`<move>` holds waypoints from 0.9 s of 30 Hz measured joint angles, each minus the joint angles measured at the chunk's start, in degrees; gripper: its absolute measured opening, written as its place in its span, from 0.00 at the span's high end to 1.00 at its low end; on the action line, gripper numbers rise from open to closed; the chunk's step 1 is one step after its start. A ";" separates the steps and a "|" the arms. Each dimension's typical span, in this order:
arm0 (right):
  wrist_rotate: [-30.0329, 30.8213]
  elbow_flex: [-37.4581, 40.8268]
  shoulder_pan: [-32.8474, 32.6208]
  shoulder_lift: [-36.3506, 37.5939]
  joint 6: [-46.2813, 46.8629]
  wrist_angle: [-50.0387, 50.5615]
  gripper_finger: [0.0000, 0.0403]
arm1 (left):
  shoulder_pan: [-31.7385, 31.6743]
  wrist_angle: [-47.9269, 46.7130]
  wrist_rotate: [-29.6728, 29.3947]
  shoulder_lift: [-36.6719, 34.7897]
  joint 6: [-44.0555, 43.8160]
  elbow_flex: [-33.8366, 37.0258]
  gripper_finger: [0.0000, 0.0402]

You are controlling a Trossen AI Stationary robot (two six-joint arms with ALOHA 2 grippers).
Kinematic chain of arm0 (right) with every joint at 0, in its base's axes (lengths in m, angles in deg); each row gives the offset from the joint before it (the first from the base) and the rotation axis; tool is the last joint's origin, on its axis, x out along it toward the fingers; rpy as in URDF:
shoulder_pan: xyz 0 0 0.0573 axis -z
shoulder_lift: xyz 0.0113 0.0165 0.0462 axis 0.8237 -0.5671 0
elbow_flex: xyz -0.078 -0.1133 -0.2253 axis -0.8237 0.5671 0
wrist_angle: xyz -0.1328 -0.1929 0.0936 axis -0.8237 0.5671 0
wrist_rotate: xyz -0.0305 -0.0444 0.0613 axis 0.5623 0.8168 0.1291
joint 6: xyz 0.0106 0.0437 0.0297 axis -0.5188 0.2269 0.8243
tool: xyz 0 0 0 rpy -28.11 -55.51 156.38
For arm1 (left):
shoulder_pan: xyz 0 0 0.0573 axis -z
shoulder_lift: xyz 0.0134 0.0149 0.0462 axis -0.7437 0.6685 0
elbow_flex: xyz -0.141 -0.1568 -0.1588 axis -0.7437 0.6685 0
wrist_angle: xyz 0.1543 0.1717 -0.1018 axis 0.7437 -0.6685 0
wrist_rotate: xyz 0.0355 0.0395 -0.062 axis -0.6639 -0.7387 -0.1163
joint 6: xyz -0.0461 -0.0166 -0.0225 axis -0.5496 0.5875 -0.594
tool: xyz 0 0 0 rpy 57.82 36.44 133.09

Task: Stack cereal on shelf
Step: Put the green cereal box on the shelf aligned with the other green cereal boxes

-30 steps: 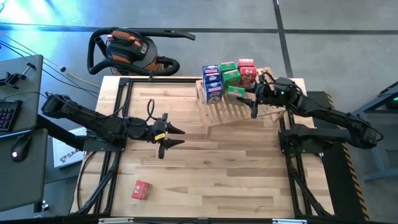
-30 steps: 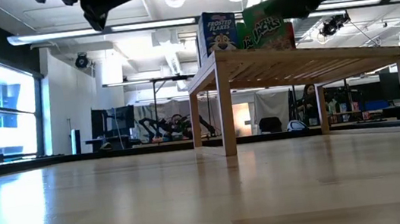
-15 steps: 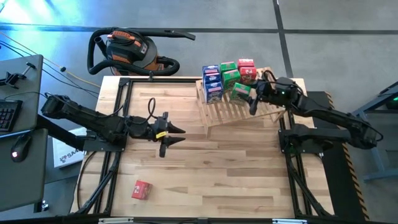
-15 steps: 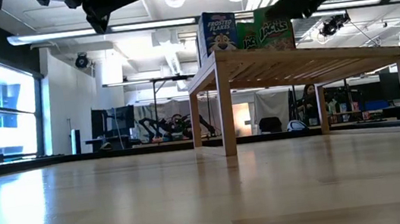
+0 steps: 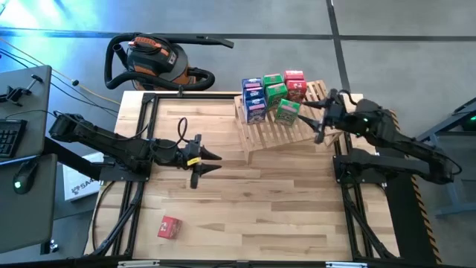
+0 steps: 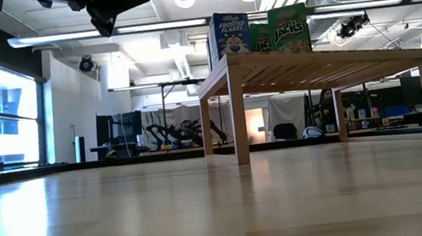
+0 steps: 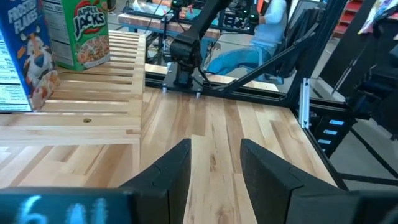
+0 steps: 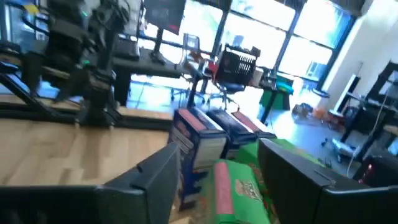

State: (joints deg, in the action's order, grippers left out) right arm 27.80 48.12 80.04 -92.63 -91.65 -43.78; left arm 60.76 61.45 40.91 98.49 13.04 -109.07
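Observation:
The slatted wooden shelf (image 5: pixel 286 130) stands at the table's far right. On it are blue (image 5: pixel 253 100), green (image 5: pixel 272 88) and red (image 5: pixel 295 83) cereal boxes, with one more green box (image 5: pixel 287 112) in front of them. My right gripper (image 5: pixel 316 123) hovers open just right of that green box (image 8: pixel 233 186), fingers either side of it in the wrist view and not touching. A single red box (image 5: pixel 169 227) lies on the tabletop near the near-left corner. My left gripper (image 5: pixel 210 162) is open above the table's middle left, pointing toward the shelf (image 7: pixel 93 93).
A shop vacuum (image 5: pixel 152 59) sits on the floor beyond the far edge. A desk with a keyboard and mouse (image 5: pixel 22 175) is off the left side. Black frame rails (image 5: pixel 141 134) run along the table's edges. Bare planks (image 5: pixel 268 201) stretch between the shelf and the near edge.
My right gripper has drawn back from the front green box toward the table's right edge. The box, tilted and partly covered by the gripper a second ago, now stands upright on the shelf by itself.

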 joint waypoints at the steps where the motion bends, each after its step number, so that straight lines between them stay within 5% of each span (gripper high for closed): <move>1: 1.16 -0.06 -1.03 1.18 0.20 1.14 0.50 | 0.00 0.06 0.30 0.00 0.02 0.00 0.68; 7: 11.89 -0.09 -5.55 2.16 9.76 17.75 0.78 | 0.00 0.48 0.74 0.00 2.30 0.00 0.72; 12: 19.40 -0.06 -8.09 -2.45 15.22 19.56 0.98 | -1.06 0.48 1.20 0.00 2.46 0.00 0.79; 21: 27.98 -0.04 -8.36 -11.60 18.24 15.50 0.95 | -1.44 0.46 1.53 0.00 2.07 0.00 0.87; 27: 28.54 -0.04 -8.14 -16.32 17.16 11.14 0.95 | -1.44 0.28 1.53 0.00 2.05 0.00 0.89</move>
State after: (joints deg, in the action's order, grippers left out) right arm 56.34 48.08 71.91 -108.95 -74.49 -32.63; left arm 59.32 61.73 42.44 98.49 15.09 -109.07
